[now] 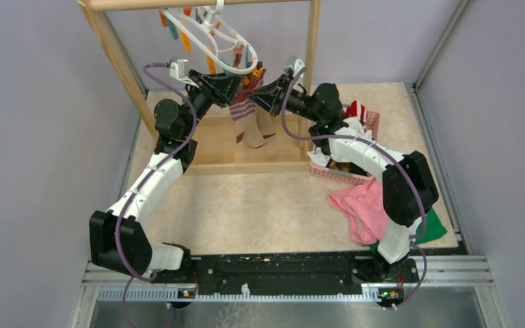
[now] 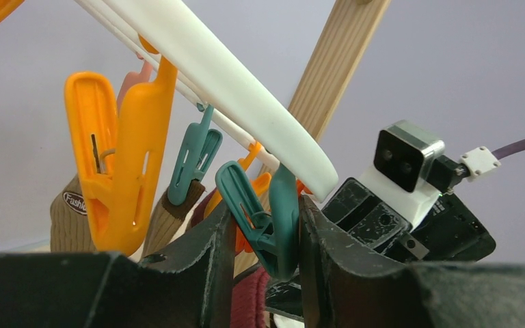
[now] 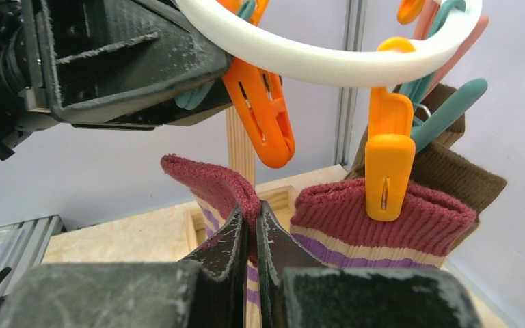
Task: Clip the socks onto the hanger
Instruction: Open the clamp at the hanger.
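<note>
The white hanger hangs from the wooden rack with orange and teal clips below it. My left gripper squeezes the handles of a teal clip under the ring. Just below that clip, my right gripper is shut on the maroon cuff of a striped sock and holds it up. A second striped sock hangs from an orange clip, with an olive-brown sock clipped behind it. In the top view both grippers meet above the hanging socks.
The wooden rack frame stands around the hanger, with its post close behind my right wrist. A pink basket of laundry sits on the right. A pink cloth and a green cloth lie near the right arm's base.
</note>
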